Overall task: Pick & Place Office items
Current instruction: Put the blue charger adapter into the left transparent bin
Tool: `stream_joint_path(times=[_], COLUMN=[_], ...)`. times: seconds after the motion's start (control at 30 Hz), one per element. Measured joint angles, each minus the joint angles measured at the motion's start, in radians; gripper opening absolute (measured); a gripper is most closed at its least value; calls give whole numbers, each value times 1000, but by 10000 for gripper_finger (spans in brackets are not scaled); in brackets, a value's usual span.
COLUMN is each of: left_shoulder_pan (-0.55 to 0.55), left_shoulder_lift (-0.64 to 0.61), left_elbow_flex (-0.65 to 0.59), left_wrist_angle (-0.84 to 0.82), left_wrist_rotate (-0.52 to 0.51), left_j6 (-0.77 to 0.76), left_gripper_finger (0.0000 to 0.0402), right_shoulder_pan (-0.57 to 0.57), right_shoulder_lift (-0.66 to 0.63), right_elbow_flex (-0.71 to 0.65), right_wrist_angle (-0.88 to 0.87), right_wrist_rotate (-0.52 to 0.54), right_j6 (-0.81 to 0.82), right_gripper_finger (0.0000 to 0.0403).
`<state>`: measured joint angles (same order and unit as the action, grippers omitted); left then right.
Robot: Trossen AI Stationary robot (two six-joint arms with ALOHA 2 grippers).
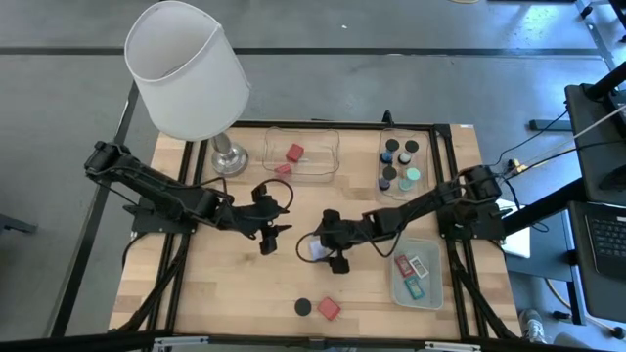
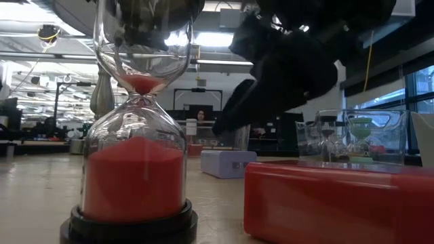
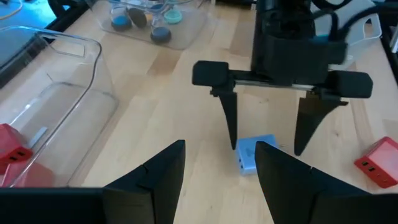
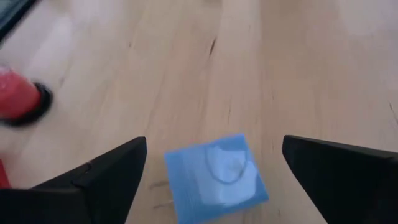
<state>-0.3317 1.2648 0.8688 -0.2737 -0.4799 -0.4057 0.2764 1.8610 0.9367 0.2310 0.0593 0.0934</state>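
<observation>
**Lavender-blue cube on the desk between wide right fingers**

The lavender-blue cube (image 4: 216, 176) lies flat on the wooden desk (image 1: 215, 284) near its middle, with nothing gripping it. The right end effector (image 1: 326, 253) hangs just over it, fingers spread wide, one on each side of the cube and not touching it. In the left wrist view the cube (image 3: 255, 155) sits low between those two dark fingers, closer to one of them.

The left end effector (image 1: 268, 235) is just left of the cube, pointing toward it; its fingers stand at a narrow gap and hold nothing.

Near the front edge of the desk stand a small hourglass with a black base and red sand (image 2: 134, 156) and, just right of it, a red block (image 2: 332, 202); from above they read as a black disc (image 1: 303, 307) and a red square (image 1: 328, 309).

At the far side, a clear tray (image 1: 318, 168) holds two red blocks (image 1: 294, 153). To its right a second clear tray (image 1: 423, 161) holds several small hourglasses (image 1: 401, 164) with black and teal caps. On the near right a pale-green tray (image 1: 435, 293) holds flat teal, red and white rectangles (image 1: 412, 273).

A white-shaded lamp (image 1: 186, 68) stands at the far left corner.
</observation>
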Motion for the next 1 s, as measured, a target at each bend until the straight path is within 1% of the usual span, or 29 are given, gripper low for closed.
stream_joint_path(times=[0.1,0.2,0.27,0.37,0.53,0.67,0.83,1.0], left_shoulder_pan=[0,0,0,0,0,0,0,0], left_shoulder_lift=[0,0,0,0,0,0,0,0], left_elbow_flex=[0,0,0,0,0,0,0,0], left_wrist_angle=[0,-8,-13,-17,-19,-18,-16,-16], left_wrist_rotate=[-20,-32,-33,-35,-47,-55,-74,-80], left_j6=[0,0,0,0,0,5,8,24], left_gripper_finger=[190,190,190,190,190,190,190,190], right_shoulder_pan=[4,5,4,1,1,1,1,1], right_shoulder_lift=[9,36,66,95,102,101,100,100], right_elbow_flex=[-1,-2,0,-1,-1,-1,-1,-1], right_wrist_angle=[-4,-3,40,43,46,55,60,62], right_wrist_rotate=[0,-5,-19,-25,-26,-26,-26,-35], right_j6=[-69,-102,-102,-102,-102,-102,-97,-47], right_gripper_finger=[384,384,384,384,382,364,330,301])
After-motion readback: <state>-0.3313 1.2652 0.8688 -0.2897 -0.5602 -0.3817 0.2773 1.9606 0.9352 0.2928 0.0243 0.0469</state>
